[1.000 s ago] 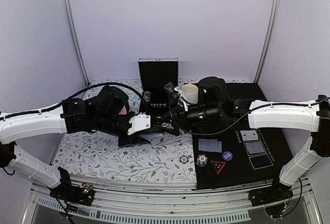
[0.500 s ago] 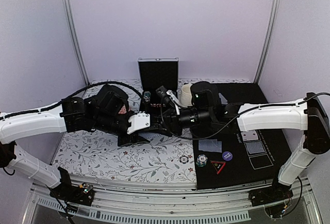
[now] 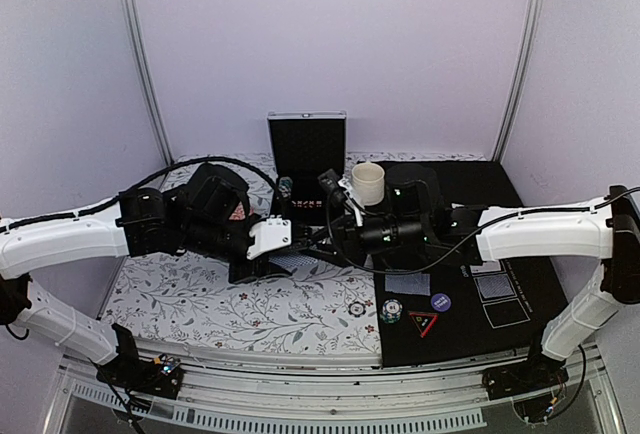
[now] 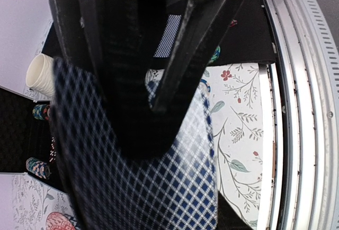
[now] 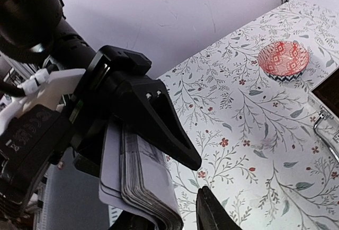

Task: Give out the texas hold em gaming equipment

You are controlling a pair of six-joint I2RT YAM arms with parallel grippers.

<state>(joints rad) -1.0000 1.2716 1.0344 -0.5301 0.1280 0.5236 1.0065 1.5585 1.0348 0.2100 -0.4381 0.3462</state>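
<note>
Floral desk (image 3: 200,299), mid-frame: left claw (image 3: 292,254) clamps card deck (image 5: 144,185); right claw (image 3: 324,246) at deck, closure we cannot tell. Dealing; next we need single-card pinch.

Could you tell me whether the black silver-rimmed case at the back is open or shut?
Open: the black silver-rimmed case has its lid standing upright, dark lining facing the camera.
</note>
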